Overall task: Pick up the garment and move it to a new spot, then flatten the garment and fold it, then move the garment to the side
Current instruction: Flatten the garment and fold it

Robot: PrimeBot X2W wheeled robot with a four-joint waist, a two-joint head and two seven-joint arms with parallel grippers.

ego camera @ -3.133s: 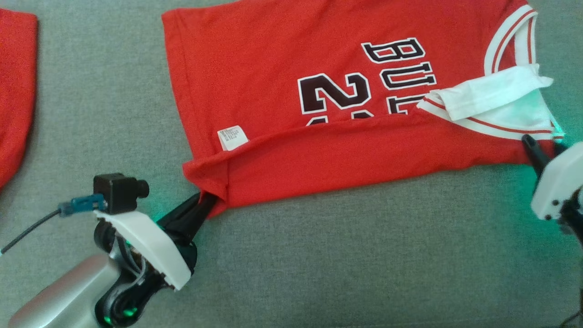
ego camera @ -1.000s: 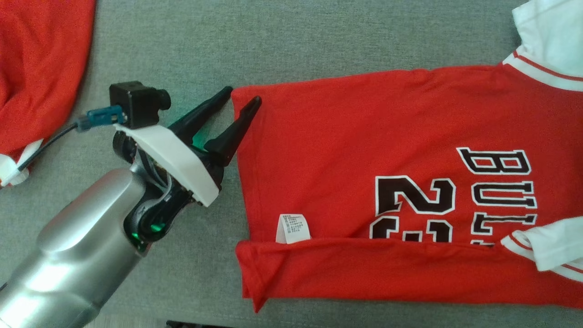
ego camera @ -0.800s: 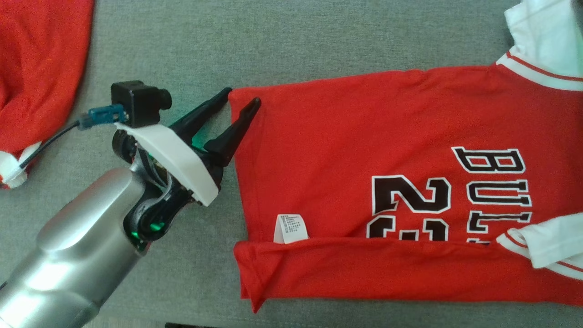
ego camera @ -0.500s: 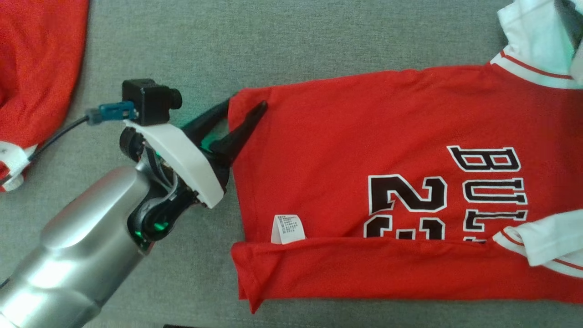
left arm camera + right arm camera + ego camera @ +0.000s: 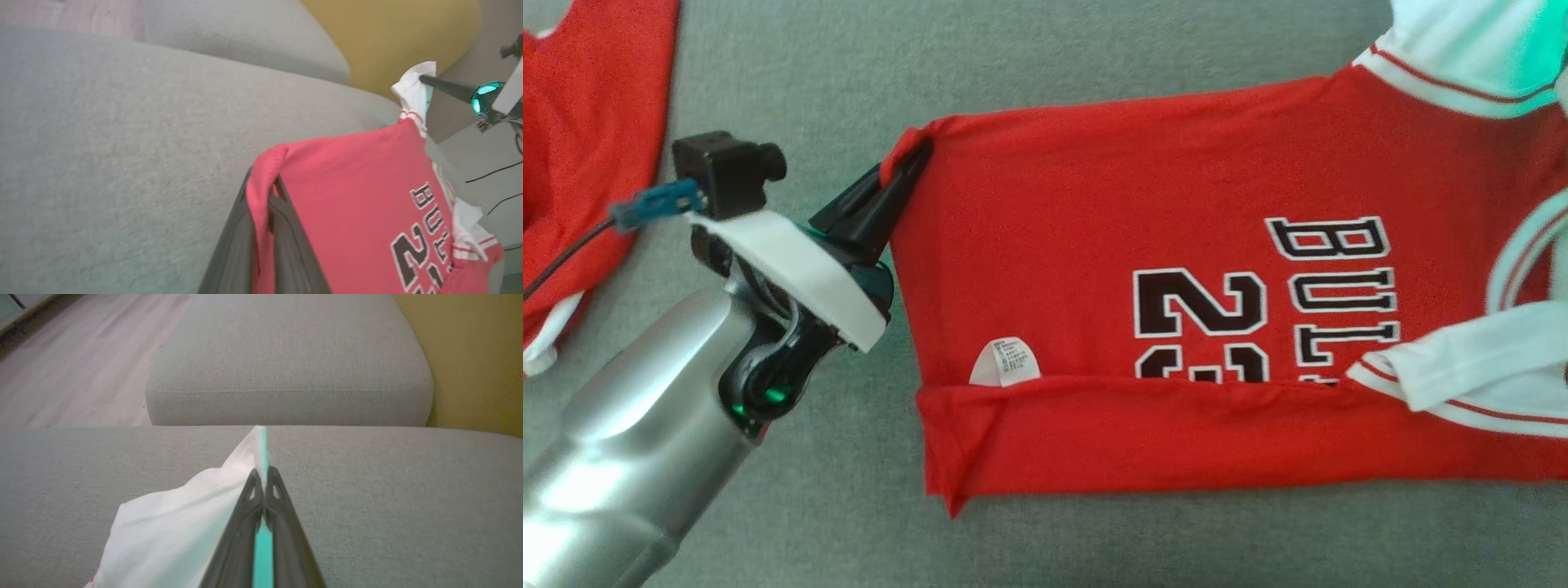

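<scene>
My left fingers are pinched tight on a hem corner of the red jersey, up and to the left of its black number. In the left wrist view the cloth wraps over between them. My right fingers are pressed together on the white sleeve edge, far right of the number. The jersey lies spread on the grey sofa cushion. Its near edge is folded up into a band that covers the number's lower part. A white care label pokes out left of the number. A second red garment lies well left of it.
</scene>
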